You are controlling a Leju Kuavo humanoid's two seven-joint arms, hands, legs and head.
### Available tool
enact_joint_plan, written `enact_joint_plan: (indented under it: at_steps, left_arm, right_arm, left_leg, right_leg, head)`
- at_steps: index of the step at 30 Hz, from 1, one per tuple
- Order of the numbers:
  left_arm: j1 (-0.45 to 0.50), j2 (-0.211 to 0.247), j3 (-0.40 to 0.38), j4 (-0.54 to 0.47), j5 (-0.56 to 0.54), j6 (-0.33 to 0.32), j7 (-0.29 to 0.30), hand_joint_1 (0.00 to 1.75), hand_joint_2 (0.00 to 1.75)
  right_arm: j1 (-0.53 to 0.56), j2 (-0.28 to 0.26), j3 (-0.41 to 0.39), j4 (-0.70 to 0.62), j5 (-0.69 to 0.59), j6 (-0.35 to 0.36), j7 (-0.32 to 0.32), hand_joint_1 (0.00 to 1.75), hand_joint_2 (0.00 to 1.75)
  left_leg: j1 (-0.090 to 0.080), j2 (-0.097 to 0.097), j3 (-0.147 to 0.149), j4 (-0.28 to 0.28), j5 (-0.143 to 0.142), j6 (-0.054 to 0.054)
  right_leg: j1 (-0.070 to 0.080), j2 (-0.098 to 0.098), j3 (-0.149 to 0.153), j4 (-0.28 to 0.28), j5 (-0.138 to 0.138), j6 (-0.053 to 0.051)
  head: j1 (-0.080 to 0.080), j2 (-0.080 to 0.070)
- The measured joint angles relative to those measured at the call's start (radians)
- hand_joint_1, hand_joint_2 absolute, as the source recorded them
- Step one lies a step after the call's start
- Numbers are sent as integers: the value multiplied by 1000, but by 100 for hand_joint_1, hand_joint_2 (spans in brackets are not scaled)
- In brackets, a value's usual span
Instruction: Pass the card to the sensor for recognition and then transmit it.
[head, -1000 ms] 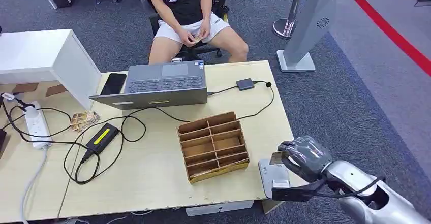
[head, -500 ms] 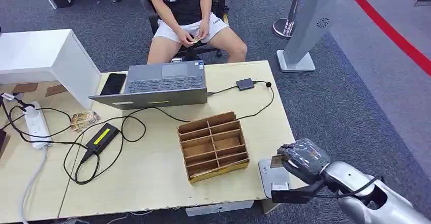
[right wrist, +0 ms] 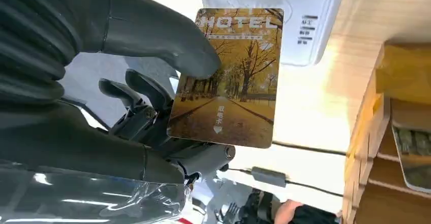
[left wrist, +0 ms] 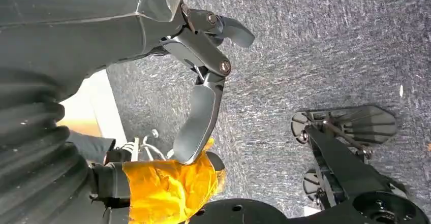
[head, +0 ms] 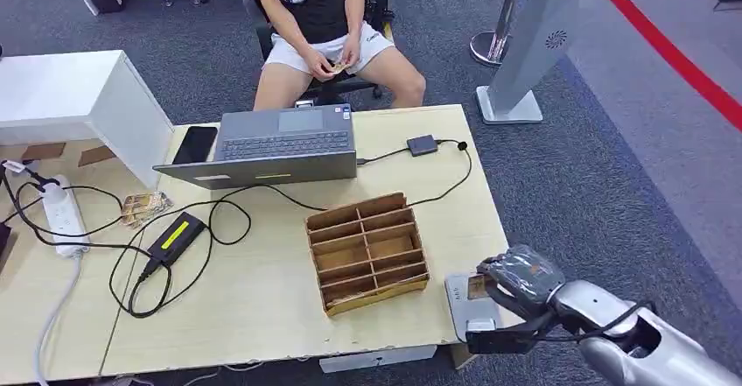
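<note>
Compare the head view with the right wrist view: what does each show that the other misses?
Head view alone: the open grey laptop, the black phone, the white power strip and the black power adapter with a yellow label.

Right wrist view alone: the card's printed face, an autumn tree avenue under the word HOTEL.

Both: the right robot hand holding the golden hotel card by the white card sensor, the brown compartmented cardboard organiser and the light wooden table.

The card [right wrist: 228,76] is showing golden autumn trees along a brown path, with white "HOTEL" lettering. The sensor [right wrist: 284,26] is showing white, the surface [head: 262,307] pale wood, the divided box [head: 367,252] brown, the carpet [head: 569,176] blue-grey.
</note>
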Motion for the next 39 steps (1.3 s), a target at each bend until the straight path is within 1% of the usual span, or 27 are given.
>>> enact_joint_plan:
  at_steps: [8,12,20,22,25,29,31,32,35,38,39]
  left_arm:
    - [-1,-1,0,0,-3,0,0,0,175]
    - [0,-2,0,0,-5,1,0,0,175]
    - [0,-3,0,0,-5,1,0,0,175]
    - [0,-3,0,0,-5,2,0,0,175]
    - [1,-3,3,0,-2,2,-4,0,175]
    - [3,-3,10,0,-5,2,-10,0,175]
    - [2,-3,10,0,-18,0,-10,0,175]
    - [-1,-3,10,0,-26,0,-9,0,175]
    - [-20,-8,10,0,-56,-5,2,0,175]
    - [-39,-14,7,0,-81,-17,14,0,175]
    - [-45,-16,5,0,-93,-25,21,0,175]
  right_arm:
    - [-16,0,26,8,1,-6,10,175,175]
    - [-23,0,28,8,16,-29,19,175,175]
    - [-31,0,28,7,16,-30,24,175,175]
    - [-31,-1,28,4,20,-48,27,175,175]
    - [-41,-11,5,-30,18,-92,33,175,175]
    - [-106,-24,-56,-95,16,-86,39,175,175]
    - [-187,2,-71,-105,17,-49,38,175,175]
    - [-234,33,-71,-100,29,-39,52,175,175]
    - [-384,162,-66,-30,86,-50,102,175,175]
    - [-516,312,-55,89,82,-62,134,175,175]
    - [-566,372,-52,143,62,-65,144,175,175]
  left_leg:
    - [0,0,0,0,0,0]
    - [0,0,0,0,0,0]
    - [0,0,0,0,0,0]
    - [0,0,0,0,0,0]
    - [0,0,0,0,0,0]
    - [0,1,-1,0,1,0]
    - [0,4,-1,0,1,0]
    - [0,6,0,0,1,-1]
    - [1,7,1,-1,4,-3]
    - [1,6,0,0,6,-5]
    - [1,6,0,0,7,-5]
  right_leg:
    - [0,0,0,0,0,0]
    - [0,0,0,0,0,0]
    - [0,0,0,0,0,0]
    - [0,0,0,0,0,0]
    - [0,0,0,0,0,0]
    - [0,0,0,1,1,-1]
    - [0,4,0,2,2,-1]
    - [0,5,0,2,3,-1]
    - [0,8,-1,3,4,-3]
    - [0,7,-3,5,5,-4]
    - [0,7,-5,6,6,-6]
  head:
    - [0,0]
    - [0,0]
    - [0,0]
    - [0,0]
    - [0,0]
    - [0,0]
    - [-1,0]
    - [0,0]
    - [0,0]
    - [0,0]
    - [-1,0]
